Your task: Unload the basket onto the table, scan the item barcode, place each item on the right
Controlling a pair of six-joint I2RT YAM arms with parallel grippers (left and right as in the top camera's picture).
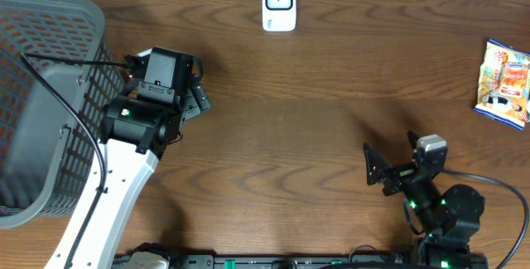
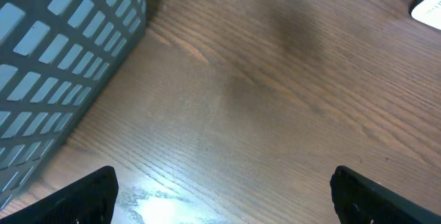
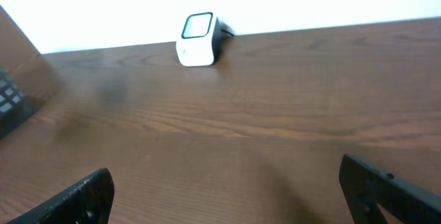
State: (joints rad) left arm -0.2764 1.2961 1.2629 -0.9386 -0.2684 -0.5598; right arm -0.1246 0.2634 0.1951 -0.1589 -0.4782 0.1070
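Observation:
The item, a colourful snack packet [image 1: 503, 83], lies flat near the table's right edge and shows only in the overhead view. A white barcode scanner [image 1: 279, 4] stands at the back middle of the table, and the right wrist view shows the scanner [image 3: 198, 39] upright against the far edge. My left gripper [image 1: 201, 85] hovers beside the basket, open and empty [image 2: 224, 200], over bare wood. Near the front right my right gripper [image 1: 391, 155] is also open and empty [image 3: 231, 196], facing the scanner, well short of the packet.
A large grey mesh basket [image 1: 45, 103] fills the left end of the table, its wall [image 2: 55, 58] close to my left fingers. A black cable runs over its rim. The wooden tabletop [image 1: 315, 128] lies between the two arms.

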